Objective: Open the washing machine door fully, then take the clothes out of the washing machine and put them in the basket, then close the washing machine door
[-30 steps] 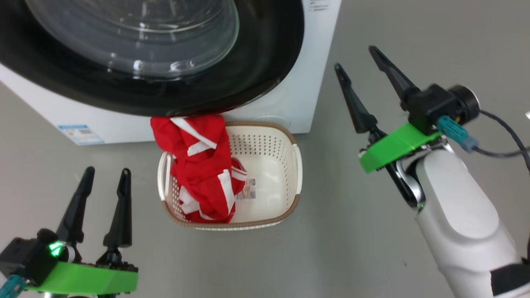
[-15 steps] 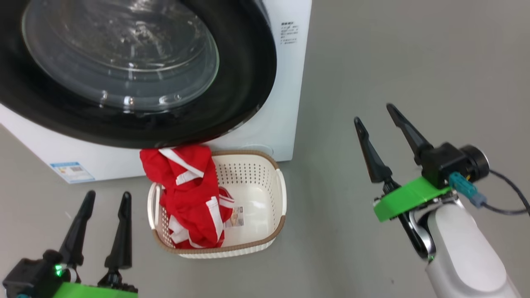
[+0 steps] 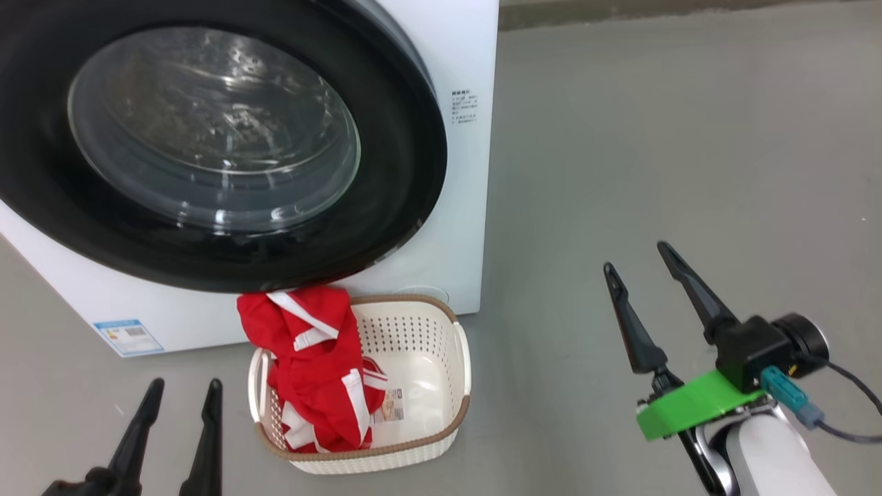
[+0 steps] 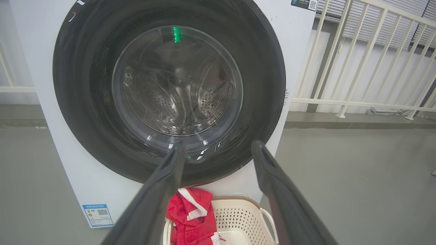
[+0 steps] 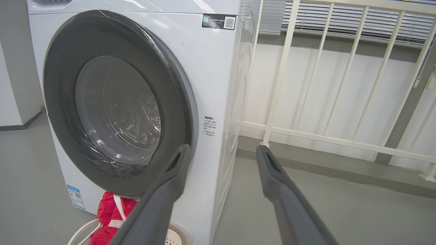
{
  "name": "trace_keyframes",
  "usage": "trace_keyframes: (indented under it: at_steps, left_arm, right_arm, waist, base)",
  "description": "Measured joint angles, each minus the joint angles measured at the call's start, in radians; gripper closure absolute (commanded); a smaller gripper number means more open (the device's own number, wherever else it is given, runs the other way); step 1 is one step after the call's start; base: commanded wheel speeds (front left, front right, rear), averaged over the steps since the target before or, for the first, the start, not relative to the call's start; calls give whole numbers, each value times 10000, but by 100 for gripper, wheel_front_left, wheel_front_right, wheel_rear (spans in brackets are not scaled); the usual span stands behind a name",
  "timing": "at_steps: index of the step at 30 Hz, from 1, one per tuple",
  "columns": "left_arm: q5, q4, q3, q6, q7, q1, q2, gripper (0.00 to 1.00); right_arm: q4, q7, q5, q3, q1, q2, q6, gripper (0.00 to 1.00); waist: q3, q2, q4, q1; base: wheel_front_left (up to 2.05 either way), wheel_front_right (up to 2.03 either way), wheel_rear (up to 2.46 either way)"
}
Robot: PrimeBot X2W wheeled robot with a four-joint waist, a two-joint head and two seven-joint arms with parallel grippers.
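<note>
The washing machine door (image 3: 400, 172), black-rimmed with a bulging glass window, lies flat against the front of the white washing machine (image 3: 468, 207). Through the glass (image 4: 170, 85) I see the steel drum. Red clothes (image 3: 310, 365) with white stripes fill the left half of the cream basket (image 3: 386, 451), which stands on the floor just below the door. They heap up over its far left rim. My left gripper (image 3: 187, 382) is open at the lower left, beside the basket. My right gripper (image 3: 634, 255) is open too, over bare floor to the right of the machine.
A grey floor (image 3: 654, 138) stretches to the right of the machine. A white railing (image 5: 306, 85) runs along the wall behind and to the right. A blue label (image 3: 127, 335) sits low on the machine's front.
The head camera has tilted up, so everything sits lower in the picture. The right gripper has drawn back toward me. Both grippers stay open.
</note>
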Motion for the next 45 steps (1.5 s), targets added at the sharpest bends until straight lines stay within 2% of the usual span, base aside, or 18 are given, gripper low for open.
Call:
trace_keyframes:
  at_steps: [8, 17, 43, 44, 45]
  left_arm:
    - [125, -117, 238, 0, 0, 418, -173, 0]
    - [188, -242, 360, 0, 0, 717, -322, 0]
    - [462, -240, 525, 0, 0, 1093, -324, 0]
    - [558, -245, 543, 0, 0, 1093, -326, 100]
    - [566, -151, 522, 8, 19, 1092, -345, 100]
  right_arm:
    - [-675, 0, -96, -297, 1009, 15, 0, 0]
    - [-834, 0, -127, -291, 1655, 36, 0, 0]
    - [-963, 0, 240, -282, 2270, 61, 0, 0]
    - [-965, 0, 240, -280, 2270, 61, 0, 100]
    - [-865, 2, 238, -270, 2275, 69, 2, 100]
  waist:
    - [-405, 0, 23, 0]
    - [-680, 0, -4, 0]
    - [-888, 0, -141, 0]
    - [-881, 0, -141, 0]
    - [-880, 0, -142, 0]
  base:
    - [0, 0, 0]
    - [0, 0, 0]
    - [0, 0, 0]
    - [0, 0, 0]
    - [0, 0, 0]
